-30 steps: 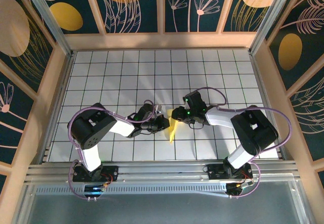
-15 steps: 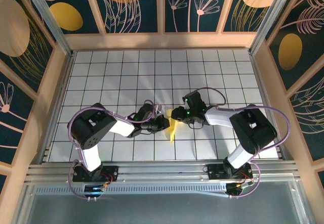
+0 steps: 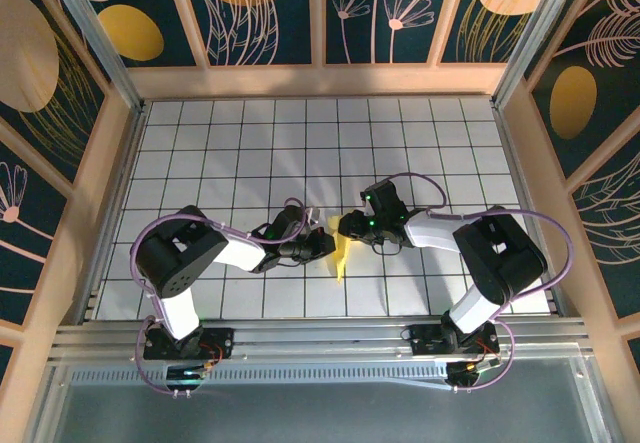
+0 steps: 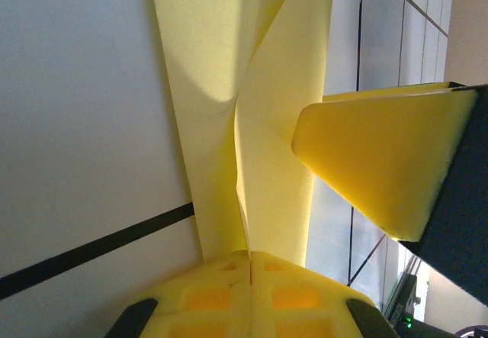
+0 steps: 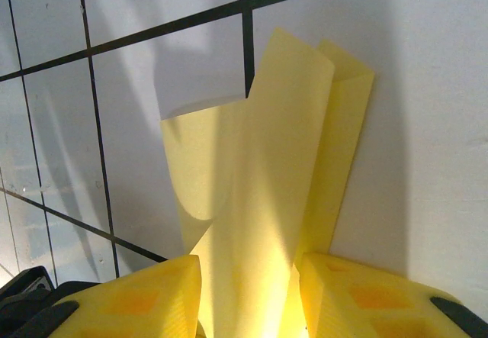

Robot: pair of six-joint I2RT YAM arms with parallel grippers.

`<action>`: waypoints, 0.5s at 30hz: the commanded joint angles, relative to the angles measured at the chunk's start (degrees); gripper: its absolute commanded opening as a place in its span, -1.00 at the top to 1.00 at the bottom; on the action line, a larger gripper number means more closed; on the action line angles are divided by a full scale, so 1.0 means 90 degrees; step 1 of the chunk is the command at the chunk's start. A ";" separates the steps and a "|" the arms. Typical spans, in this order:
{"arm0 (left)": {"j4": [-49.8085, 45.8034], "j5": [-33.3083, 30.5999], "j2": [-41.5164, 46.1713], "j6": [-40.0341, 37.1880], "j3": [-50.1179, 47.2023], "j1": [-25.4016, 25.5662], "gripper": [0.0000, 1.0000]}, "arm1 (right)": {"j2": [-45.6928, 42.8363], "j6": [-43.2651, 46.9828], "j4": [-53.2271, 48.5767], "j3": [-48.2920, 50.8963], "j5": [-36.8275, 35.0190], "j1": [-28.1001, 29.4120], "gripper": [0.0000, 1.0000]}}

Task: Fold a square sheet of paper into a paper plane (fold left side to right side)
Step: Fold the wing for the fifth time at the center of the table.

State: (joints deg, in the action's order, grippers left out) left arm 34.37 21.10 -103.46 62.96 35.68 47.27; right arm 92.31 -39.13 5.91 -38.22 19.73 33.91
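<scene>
The square sheet of paper (image 3: 340, 255) is bright yellow, folded into a narrow creased strip, and lies mid-table between the two arms. My left gripper (image 4: 250, 255) is shut on the near end of the paper (image 4: 229, 63), pads pressed together on the crease. From the right, my right gripper (image 3: 351, 229) meets it. In the right wrist view its fingers (image 5: 137, 300) stand apart, and the folded paper (image 5: 267, 170) rises through the gap, pinched by neither pad. The right gripper's yellow pad (image 4: 381, 162) hangs beside the paper in the left wrist view.
A white table with a black grid (image 3: 300, 143) stretches behind and to both sides of the arms. Wooden walls (image 3: 110, 183) frame it. A metal rail (image 3: 320, 338) runs along the near edge by the arm bases.
</scene>
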 commanded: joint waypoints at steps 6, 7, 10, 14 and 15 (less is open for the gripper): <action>-0.0216 -0.0105 -0.0092 -0.0149 0.0127 0.0066 1.00 | 0.0046 0.0059 -0.0128 -0.0046 -0.0019 0.0068 0.19; -0.0208 -0.0105 -0.0131 -0.0147 0.0148 0.0070 1.00 | 0.0046 0.0056 -0.0136 -0.0049 -0.0014 0.0066 0.18; -0.0211 -0.0126 -0.0212 -0.0147 0.0190 0.0070 1.00 | 0.0036 0.0058 -0.0112 -0.0041 -0.0004 0.0070 0.18; -0.0121 -0.0119 -0.0300 -0.0122 0.0205 0.0069 1.00 | 0.0062 0.0060 -0.0112 -0.0041 0.0005 0.0066 0.19; -0.0092 -0.0113 -0.0308 -0.0115 0.0215 0.0071 1.00 | 0.0076 0.0058 -0.0100 -0.0041 0.0015 0.0070 0.19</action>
State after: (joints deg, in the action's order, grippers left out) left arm 33.67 20.56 -104.25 62.59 36.45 47.64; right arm 92.31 -39.11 5.96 -38.22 19.75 33.91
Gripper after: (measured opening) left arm 0.054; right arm 0.407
